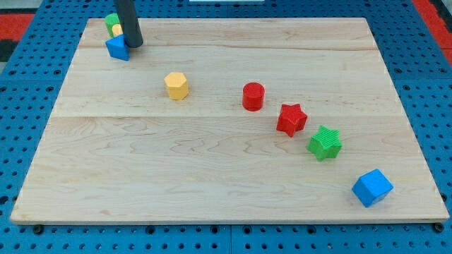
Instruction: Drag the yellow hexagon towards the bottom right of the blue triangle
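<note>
The yellow hexagon lies on the wooden board, left of centre in the upper half. The blue triangle sits near the board's top left corner. My tip rests just right of the blue triangle, touching or nearly touching it. The rod rises out of the view's top. The hexagon is well below and to the right of my tip and the triangle.
A green block and a yellow block crowd just above the blue triangle, partly hidden by the rod. A red cylinder, red star, green star and blue cube run diagonally toward the bottom right.
</note>
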You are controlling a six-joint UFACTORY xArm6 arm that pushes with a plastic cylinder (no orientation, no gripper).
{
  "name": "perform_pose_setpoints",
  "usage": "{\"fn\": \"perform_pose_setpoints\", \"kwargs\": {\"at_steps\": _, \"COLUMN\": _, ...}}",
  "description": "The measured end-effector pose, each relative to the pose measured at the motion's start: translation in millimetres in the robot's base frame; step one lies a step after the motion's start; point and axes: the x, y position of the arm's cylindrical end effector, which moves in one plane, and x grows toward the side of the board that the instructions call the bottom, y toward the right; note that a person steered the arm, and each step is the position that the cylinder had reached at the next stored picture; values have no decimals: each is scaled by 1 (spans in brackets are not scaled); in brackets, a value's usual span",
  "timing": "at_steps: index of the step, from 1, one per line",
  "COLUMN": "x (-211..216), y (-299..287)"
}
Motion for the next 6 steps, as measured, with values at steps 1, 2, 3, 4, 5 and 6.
{"fn": "perform_pose_setpoints", "kwargs": {"at_steps": 1, "x": 49, "y": 3}}
{"fn": "perform_pose_setpoints", "kwargs": {"at_steps": 2, "x": 50, "y": 49}}
{"fn": "perform_pose_setpoints", "kwargs": {"at_steps": 3, "x": 44, "y": 102}}
{"fn": "perform_pose_setpoints", "kwargs": {"at_steps": 4, "x": 95, "y": 131}}
{"fn": "perform_pose_setpoints", "kwargs": {"at_steps": 5, "x": 130, "y": 120}}
{"fn": "perform_pose_setpoints", "kwargs": {"at_steps": 6, "x": 106, "y": 55}}
